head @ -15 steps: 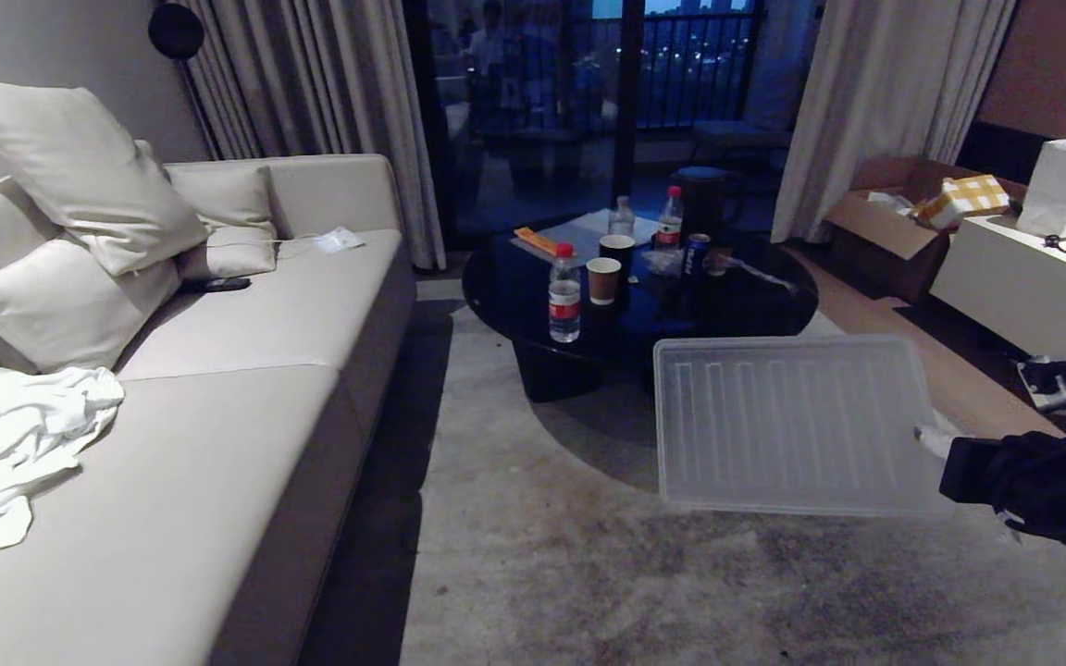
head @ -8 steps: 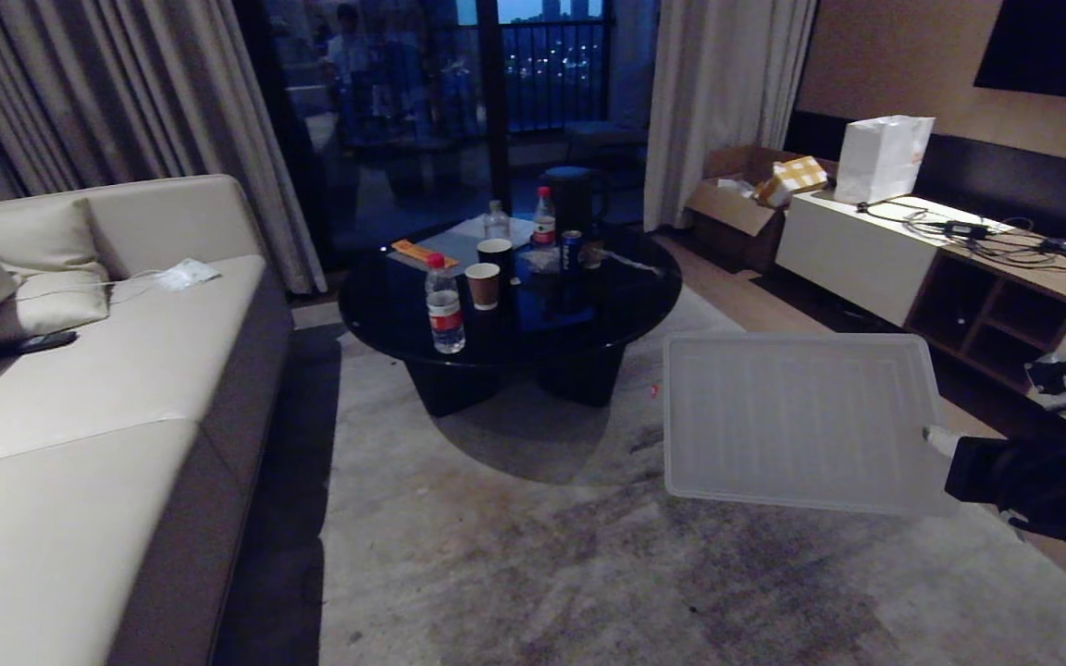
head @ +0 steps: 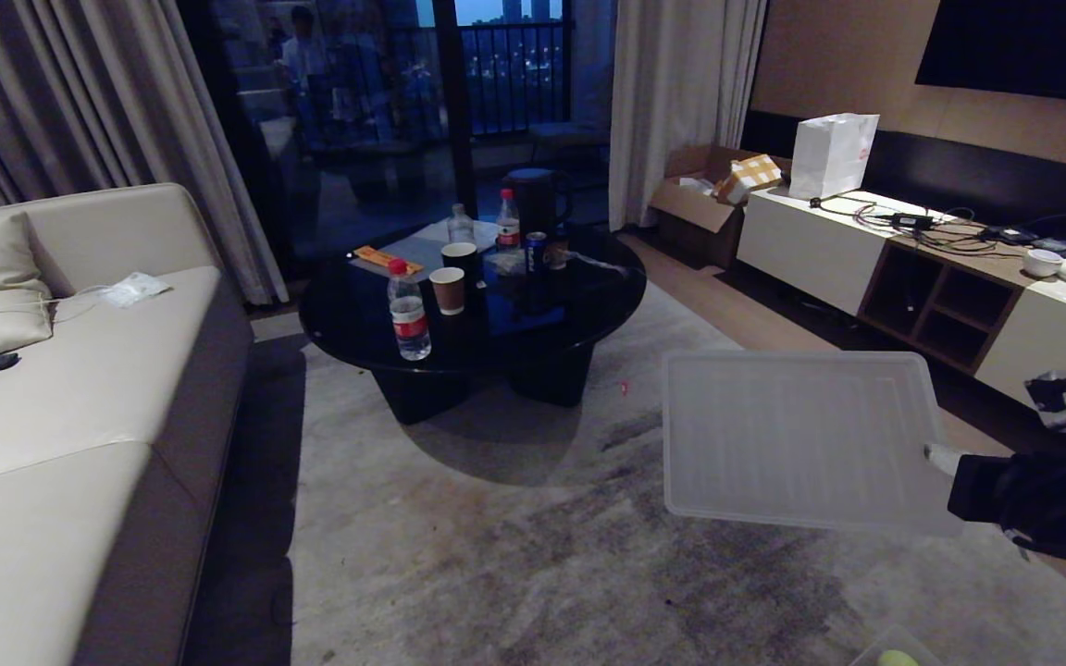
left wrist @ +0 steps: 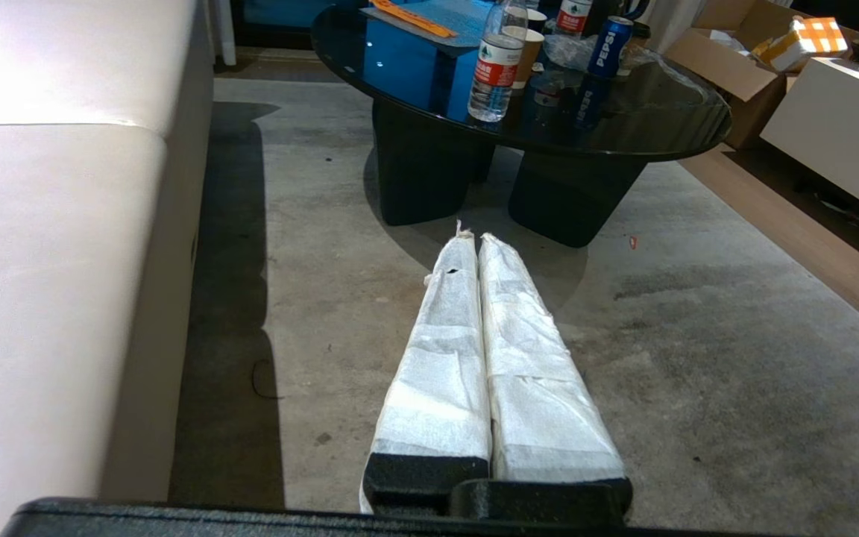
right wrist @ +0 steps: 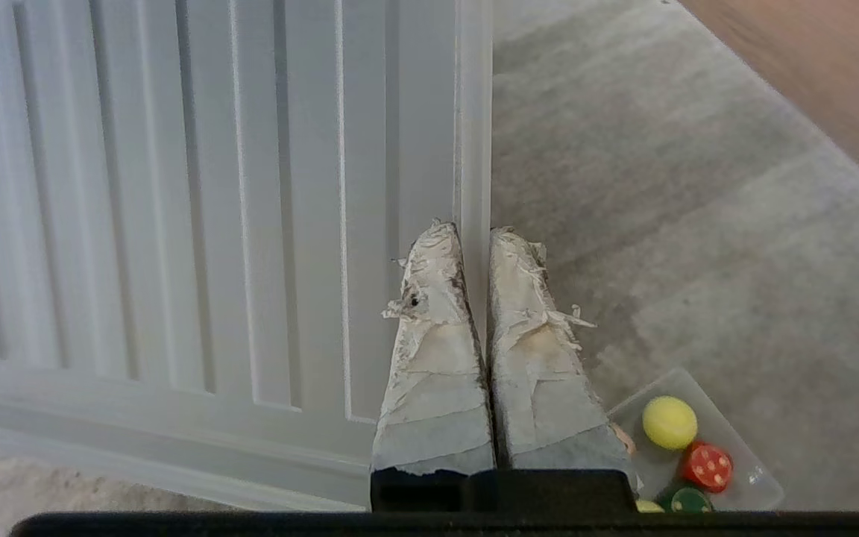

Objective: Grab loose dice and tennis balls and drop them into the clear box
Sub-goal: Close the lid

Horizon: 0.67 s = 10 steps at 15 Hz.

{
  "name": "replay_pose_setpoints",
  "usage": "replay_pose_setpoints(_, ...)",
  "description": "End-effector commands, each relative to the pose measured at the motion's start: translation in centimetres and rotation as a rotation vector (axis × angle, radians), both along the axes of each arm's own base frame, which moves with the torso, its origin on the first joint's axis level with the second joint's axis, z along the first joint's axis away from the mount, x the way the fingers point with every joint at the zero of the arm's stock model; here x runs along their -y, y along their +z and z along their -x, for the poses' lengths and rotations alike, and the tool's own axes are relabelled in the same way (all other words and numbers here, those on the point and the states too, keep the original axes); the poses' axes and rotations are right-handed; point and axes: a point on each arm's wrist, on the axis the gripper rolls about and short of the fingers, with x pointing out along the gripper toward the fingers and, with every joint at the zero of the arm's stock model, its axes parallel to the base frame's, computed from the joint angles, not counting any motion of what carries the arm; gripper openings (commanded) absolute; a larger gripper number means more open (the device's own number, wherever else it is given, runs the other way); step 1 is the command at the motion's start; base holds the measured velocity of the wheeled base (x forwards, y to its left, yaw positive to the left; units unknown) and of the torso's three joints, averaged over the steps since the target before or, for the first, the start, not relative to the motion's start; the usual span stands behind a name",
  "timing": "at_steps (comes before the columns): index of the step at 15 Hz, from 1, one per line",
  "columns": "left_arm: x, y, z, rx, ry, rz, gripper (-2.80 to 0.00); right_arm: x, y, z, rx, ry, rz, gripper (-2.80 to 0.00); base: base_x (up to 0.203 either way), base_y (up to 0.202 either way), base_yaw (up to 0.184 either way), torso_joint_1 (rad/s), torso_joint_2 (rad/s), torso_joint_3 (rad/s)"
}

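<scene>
Several pieces sit in clear box (right wrist: 761, 481) on carpet (head: 533, 555) below your right arm: tennis ball (right wrist: 669, 422), red die (right wrist: 707, 466), green die. Right gripper (right wrist: 474, 233) pinching edge of ribbed translucent lid (right wrist: 176, 186), held aloft. Left gripper (left wrist: 470, 240) pressed together, idle. No loose pieces visible; closing box likely remains.

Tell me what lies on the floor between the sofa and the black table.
Only carpet, with a thin black cable by the sofa; the left wrist view shows this strip from sofa to table clearly.
</scene>
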Motion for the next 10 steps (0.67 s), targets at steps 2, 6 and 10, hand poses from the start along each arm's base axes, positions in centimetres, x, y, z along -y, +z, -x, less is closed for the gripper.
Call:
replay_pose_setpoints(2,0.0,0.0,0.0,-0.001,0.001,0.001,-2.8,0.0,-0.2,0.1,-0.009,-0.002,-0.006,-2.8,0.0,0.0,0.0,0.0,0.0,0.0)
replay_pose_setpoints(6,0.0,0.0,0.0,0.0,0.001,0.001,-2.8,0.2,-2.5,0.7,-0.124,-0.039,-0.071,-2.8,0.0,0.0,0.0,0.0,0.0,0.0)
replay_pose_setpoints(10,0.0,0.0,0.0,0.0,0.001,0.001,-2.8,0.9,-3.2,0.5,-0.154,-0.116,-0.12,-2.8,0.0,0.0,0.0,0.0,0.0,0.0)
